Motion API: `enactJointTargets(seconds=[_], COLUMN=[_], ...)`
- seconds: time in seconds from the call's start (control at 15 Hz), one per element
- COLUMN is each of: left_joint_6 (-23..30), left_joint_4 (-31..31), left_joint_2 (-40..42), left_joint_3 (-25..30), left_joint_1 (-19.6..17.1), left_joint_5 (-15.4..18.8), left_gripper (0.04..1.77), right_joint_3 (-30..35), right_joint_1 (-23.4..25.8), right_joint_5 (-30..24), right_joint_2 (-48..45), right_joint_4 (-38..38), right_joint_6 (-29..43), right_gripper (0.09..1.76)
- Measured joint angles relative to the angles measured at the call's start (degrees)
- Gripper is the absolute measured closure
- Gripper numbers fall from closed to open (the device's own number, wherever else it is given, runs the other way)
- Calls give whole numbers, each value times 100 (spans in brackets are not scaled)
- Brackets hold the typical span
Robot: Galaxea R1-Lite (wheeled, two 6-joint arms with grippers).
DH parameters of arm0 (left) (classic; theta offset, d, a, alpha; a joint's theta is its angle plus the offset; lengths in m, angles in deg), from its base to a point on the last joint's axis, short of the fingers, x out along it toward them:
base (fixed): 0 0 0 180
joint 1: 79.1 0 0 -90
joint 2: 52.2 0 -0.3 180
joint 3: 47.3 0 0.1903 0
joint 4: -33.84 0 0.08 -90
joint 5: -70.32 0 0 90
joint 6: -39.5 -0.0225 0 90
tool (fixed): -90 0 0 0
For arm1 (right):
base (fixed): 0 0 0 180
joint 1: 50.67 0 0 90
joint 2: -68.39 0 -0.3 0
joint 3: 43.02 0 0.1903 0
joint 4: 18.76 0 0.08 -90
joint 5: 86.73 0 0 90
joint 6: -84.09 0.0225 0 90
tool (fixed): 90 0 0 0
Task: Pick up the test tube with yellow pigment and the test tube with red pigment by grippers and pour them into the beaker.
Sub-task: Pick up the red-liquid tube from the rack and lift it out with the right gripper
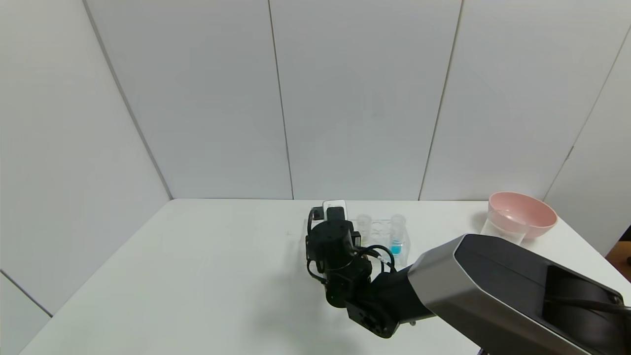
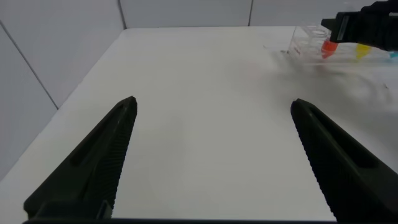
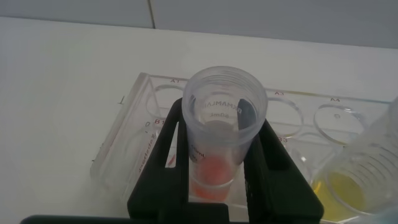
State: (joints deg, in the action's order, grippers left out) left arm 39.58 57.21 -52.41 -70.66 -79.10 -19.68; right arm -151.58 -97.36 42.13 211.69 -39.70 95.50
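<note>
The test tube with red pigment (image 3: 219, 168) stands in a clear rack (image 3: 127, 140), with orange-red liquid at its bottom. My right gripper (image 3: 222, 118) has its black fingers pressed on both sides of this tube. The test tube with yellow pigment (image 3: 356, 183) stands in the rack just beside it. In the head view my right wrist (image 1: 337, 241) hides the red tube. The clear beaker (image 1: 503, 229) stands far right, in front of the pink bowl. My left gripper (image 2: 212, 101) hangs open and empty over bare table, well away from the rack (image 2: 305, 40).
A tube with blue liquid (image 1: 397, 242) and the tube (image 1: 364, 224) with yellow pigment stand in the rack's right part. A pink bowl (image 1: 525, 212) sits at the back right corner. White wall panels enclose the table at the back and left.
</note>
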Motion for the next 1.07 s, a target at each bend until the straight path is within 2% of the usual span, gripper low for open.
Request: enactJointTargets(seconds=[0.6, 1.07], left_joint_6=[0, 0], left_joint_4=[0, 0], left_joint_2=[0, 0], left_joint_3=[0, 0], left_joint_1=[0, 0], left_joint_5=[0, 0], left_gripper=[5, 5], right_joint_3=[45, 102], right_joint_1=[-132, -322], right_joint_5=[148, 134], right_joint_2=[-629, -1642], right_joint_4=[156, 400], right_joint_6=[-140, -707], right_gripper=[129, 129])
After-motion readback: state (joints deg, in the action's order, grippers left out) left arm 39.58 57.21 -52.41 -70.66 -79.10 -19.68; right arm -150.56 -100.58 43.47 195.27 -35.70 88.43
